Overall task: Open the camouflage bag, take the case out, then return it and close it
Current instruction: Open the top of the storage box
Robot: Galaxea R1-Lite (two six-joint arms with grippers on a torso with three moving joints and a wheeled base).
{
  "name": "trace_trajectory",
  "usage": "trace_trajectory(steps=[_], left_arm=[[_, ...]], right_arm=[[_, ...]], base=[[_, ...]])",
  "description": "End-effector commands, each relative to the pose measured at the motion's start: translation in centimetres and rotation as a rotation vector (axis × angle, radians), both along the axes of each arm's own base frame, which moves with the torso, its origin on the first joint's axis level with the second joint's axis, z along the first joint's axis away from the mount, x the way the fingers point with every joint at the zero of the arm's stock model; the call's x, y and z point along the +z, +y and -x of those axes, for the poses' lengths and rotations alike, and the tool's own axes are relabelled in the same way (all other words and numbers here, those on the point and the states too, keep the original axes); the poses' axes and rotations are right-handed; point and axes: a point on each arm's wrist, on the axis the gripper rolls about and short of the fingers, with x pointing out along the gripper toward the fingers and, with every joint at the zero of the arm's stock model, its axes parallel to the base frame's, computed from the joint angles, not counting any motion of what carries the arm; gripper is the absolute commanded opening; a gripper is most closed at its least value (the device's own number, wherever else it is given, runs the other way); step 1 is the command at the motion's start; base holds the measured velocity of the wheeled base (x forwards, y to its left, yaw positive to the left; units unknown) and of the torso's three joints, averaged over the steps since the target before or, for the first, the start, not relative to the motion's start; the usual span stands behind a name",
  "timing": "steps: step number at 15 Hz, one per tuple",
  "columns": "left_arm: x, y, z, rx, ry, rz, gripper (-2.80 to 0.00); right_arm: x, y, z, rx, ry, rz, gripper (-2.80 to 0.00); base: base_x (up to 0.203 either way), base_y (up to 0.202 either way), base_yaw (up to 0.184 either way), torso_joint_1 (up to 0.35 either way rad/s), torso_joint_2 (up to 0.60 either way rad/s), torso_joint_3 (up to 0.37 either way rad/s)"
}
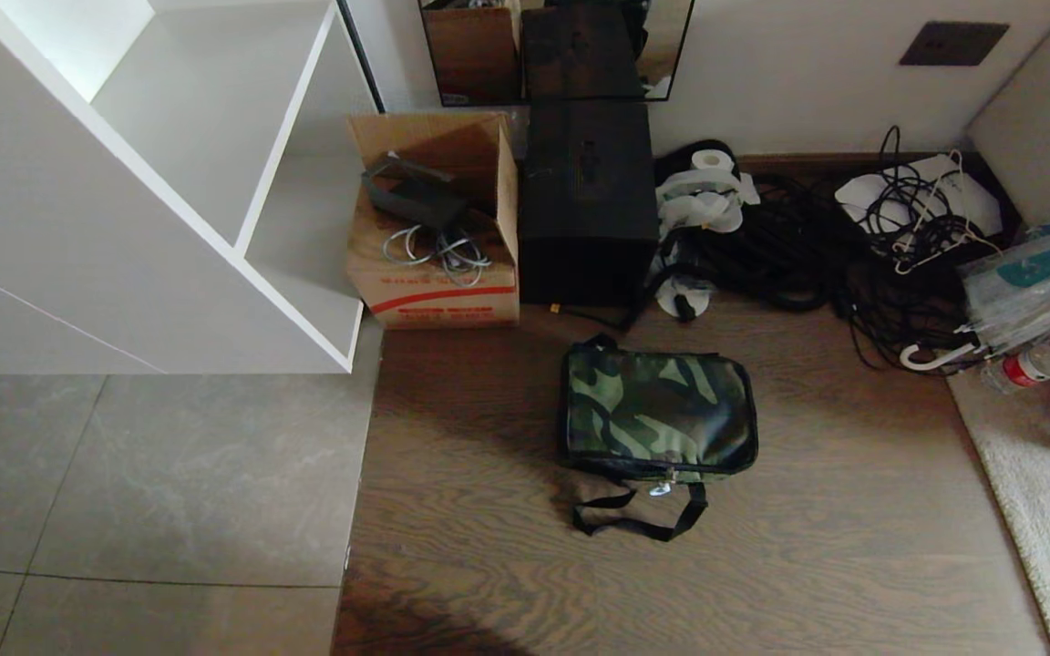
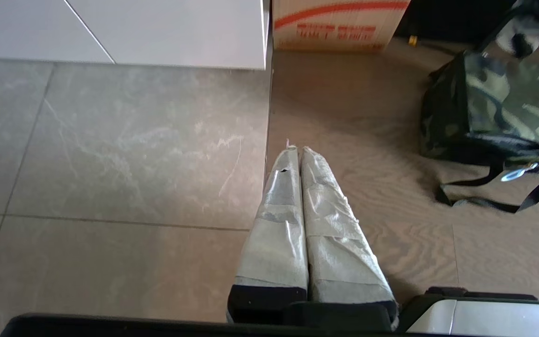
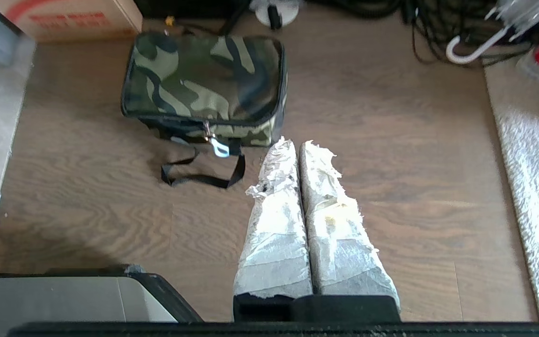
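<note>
The camouflage bag (image 1: 657, 410) sits zipped shut on the brown wooden floor, its black strap (image 1: 639, 515) looped out on the near side and a silver zip pull (image 1: 660, 488) at the front. The case is hidden. Neither arm shows in the head view. My left gripper (image 2: 299, 150) hangs shut and empty above the seam between tile and wood, with the bag (image 2: 503, 107) off to one side. My right gripper (image 3: 296, 142) is shut and empty above bare wood, just beside the bag's (image 3: 204, 82) front corner, not touching it.
Behind the bag stand an open cardboard carton (image 1: 438, 228) with cables and a tall plain black box (image 1: 587, 200). Tangled black cables (image 1: 817, 246), an umbrella (image 1: 1026, 292) and a bottle (image 1: 1044, 360) lie at the right. A white shelf unit (image 1: 169, 182) fills the left; a pale rug (image 1: 1049, 510) borders the right.
</note>
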Motion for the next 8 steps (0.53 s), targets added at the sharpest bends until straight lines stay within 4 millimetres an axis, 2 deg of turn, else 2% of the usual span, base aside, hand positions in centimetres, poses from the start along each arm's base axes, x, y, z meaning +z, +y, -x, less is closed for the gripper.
trace_trajectory(steps=[1,8], left_arm=[[0.00,0.00,-0.01,0.000,0.001,0.000,-2.80],[0.00,0.00,-0.01,0.000,0.001,0.000,-2.80]], right_arm=[[-0.04,0.00,-0.01,-0.001,0.001,0.000,-2.80],[-0.04,0.00,-0.01,0.001,0.001,0.000,-2.80]], base=[[0.000,0.000,0.000,0.006,0.01,-0.186],[0.000,0.000,0.000,0.003,0.01,-0.196]])
